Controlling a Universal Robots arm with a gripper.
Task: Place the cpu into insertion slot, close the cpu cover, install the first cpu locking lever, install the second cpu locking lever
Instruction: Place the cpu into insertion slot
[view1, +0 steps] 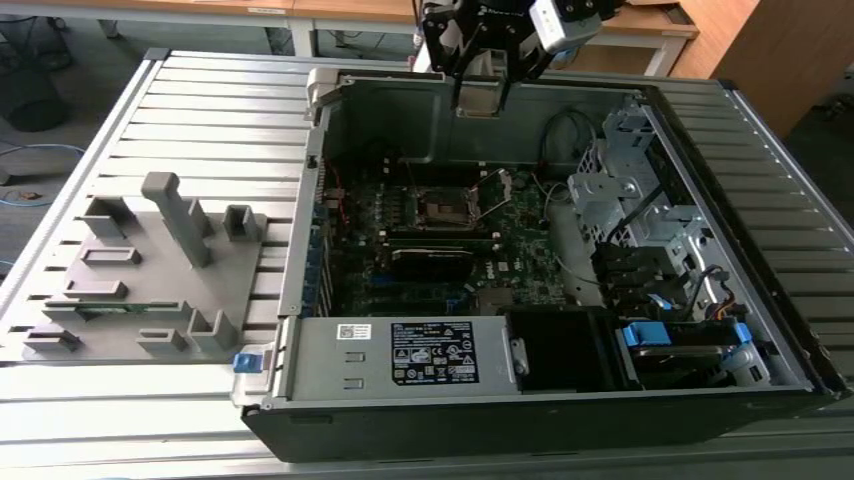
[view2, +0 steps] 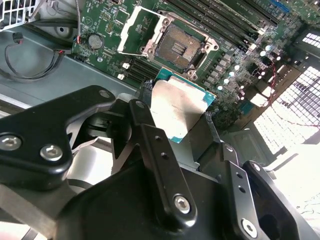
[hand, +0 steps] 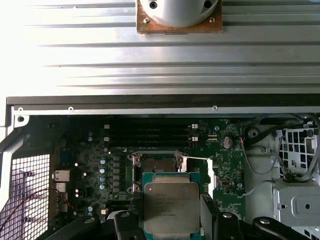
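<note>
Second wrist view shows the tool (view2: 178, 105) holding the cpu (view2: 184, 100) by two edges, one finger on each side. The cpu hangs in the air over the green board, apart from the insertion slot (view2: 179, 47). The insertion slot has its dark middle showing. The cpu cover (view2: 136, 31) is flipped open just beside it. In the exterior view, the open computer case (view1: 534, 415) sits on the table (view1: 200, 110).
</note>
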